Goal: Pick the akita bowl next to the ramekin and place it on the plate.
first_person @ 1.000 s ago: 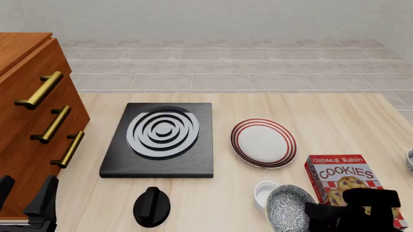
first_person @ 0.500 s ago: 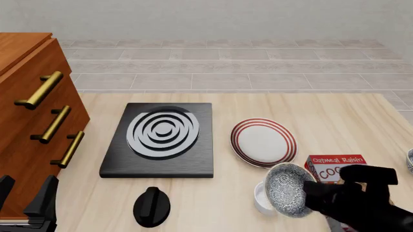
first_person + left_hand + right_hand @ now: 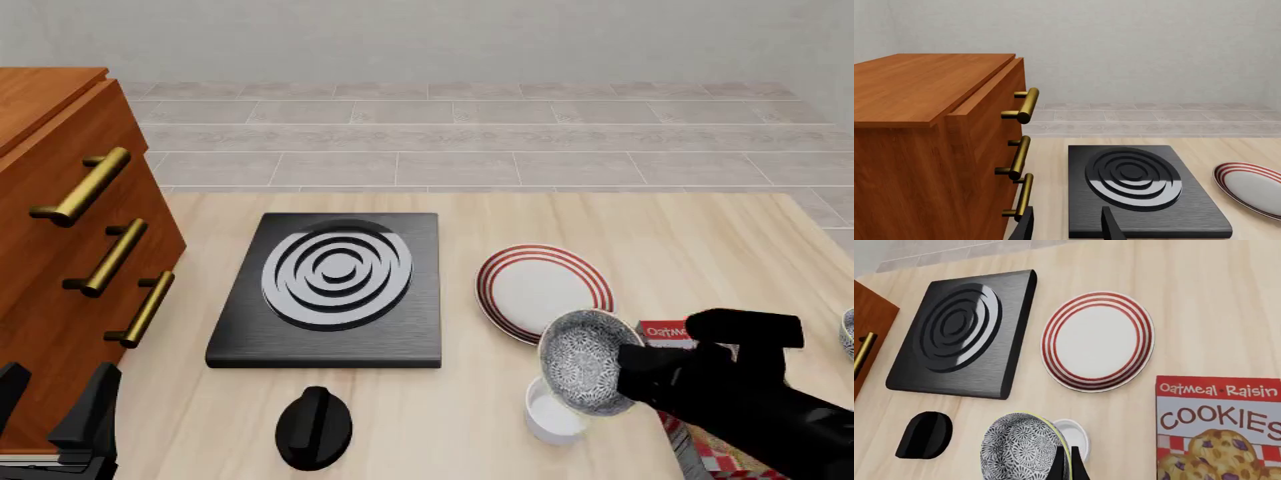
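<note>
Right hand [image 3: 638, 372] clamped on akita bowl [image 3: 589, 362] rim, bowl tilted and lifted off surface [image 3: 694, 250], above ramekin [image 3: 551, 415], overlapping near edge of plate [image 3: 534, 285]. Left hand [image 3: 1066, 226] idle beside drawers [image 3: 927, 150], fingers parted, holding nothing.

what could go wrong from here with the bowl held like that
1. The right gripper pinches the akita bowl only by its rim, tipped on edge; it may slip before reaching the plate.
2. The bowl hangs over the ramekin; a drop could strike it.
3. Released this tilted, the bowl might roll off the plate toward the stove burner.
</note>
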